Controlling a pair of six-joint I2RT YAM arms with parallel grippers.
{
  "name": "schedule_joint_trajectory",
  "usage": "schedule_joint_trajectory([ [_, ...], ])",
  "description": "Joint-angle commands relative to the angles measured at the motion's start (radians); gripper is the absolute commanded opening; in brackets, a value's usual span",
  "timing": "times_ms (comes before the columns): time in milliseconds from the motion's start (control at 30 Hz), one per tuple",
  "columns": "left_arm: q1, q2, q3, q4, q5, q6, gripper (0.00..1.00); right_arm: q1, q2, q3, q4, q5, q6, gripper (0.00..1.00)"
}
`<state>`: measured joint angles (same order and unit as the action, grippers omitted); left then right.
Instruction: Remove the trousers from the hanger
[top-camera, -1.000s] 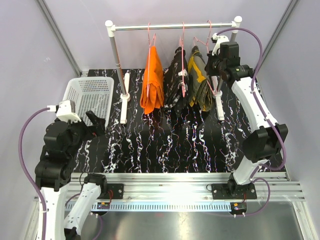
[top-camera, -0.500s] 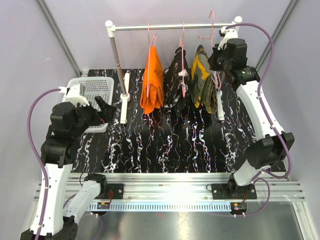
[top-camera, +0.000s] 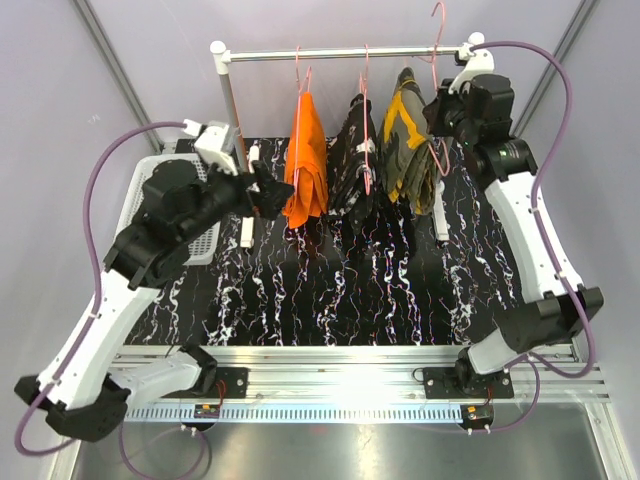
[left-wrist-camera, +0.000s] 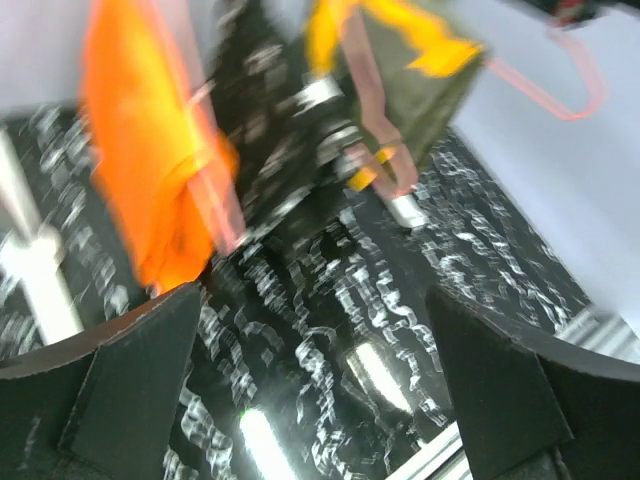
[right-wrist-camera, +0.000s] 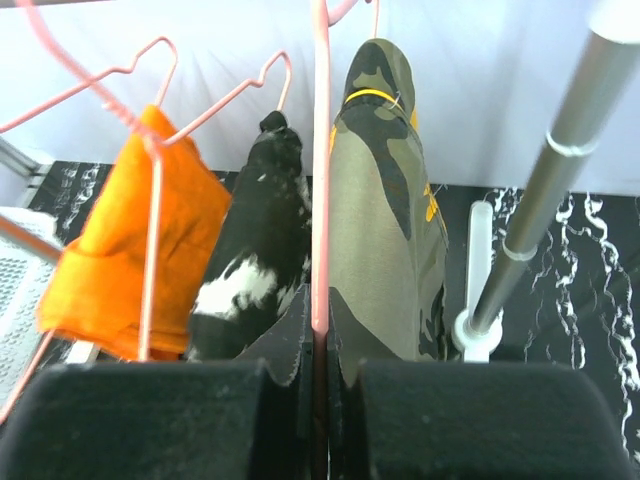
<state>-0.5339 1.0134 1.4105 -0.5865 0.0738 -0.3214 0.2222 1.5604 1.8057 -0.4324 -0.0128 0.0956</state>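
The right gripper is clamping the pink hanger of the olive-green trousers, its hook riding above the rail. The left gripper is gaping wide beside the orange trousers. All three pairs, including the black trousers, are still hanging on their hangers.

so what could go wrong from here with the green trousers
1. The right tool pinches only the thin wire of the pink hanger, so the olive-green trousers could swing, or the hanger could twist in the grip.
2. Those trousers hang close beside the black speckled trousers; pulling them away might snag that neighbour.
3. The open left tool is near the orange trousers and could knock them on its way in.
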Motion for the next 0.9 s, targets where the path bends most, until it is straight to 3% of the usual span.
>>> schedule_joint_trajectory([
  [0,-0.144,0.063,0.125,0.128,-0.071,0.120,0.99,0.000,-0.192,0.023,0.129,-0.006,0.035,0.00],
  [133,-0.349,0.161,0.198,0.188,-0.144,0.235,0.99,0.000,-0.290,-0.026,0.017,-0.015,0.064,0.00],
  [300,-0.492,0.300,0.249,0.281,-0.108,0.343,0.99,0.000,-0.407,-0.046,-0.120,-0.029,0.099,0.00],
  [500,-0.574,0.427,0.263,0.416,-0.002,0.389,0.99,-0.001,-0.555,-0.097,-0.247,-0.093,0.164,0.00],
  [867,-0.661,0.613,0.384,0.439,0.063,0.403,0.99,0.000,-0.717,-0.132,-0.278,-0.154,0.234,0.00],
])
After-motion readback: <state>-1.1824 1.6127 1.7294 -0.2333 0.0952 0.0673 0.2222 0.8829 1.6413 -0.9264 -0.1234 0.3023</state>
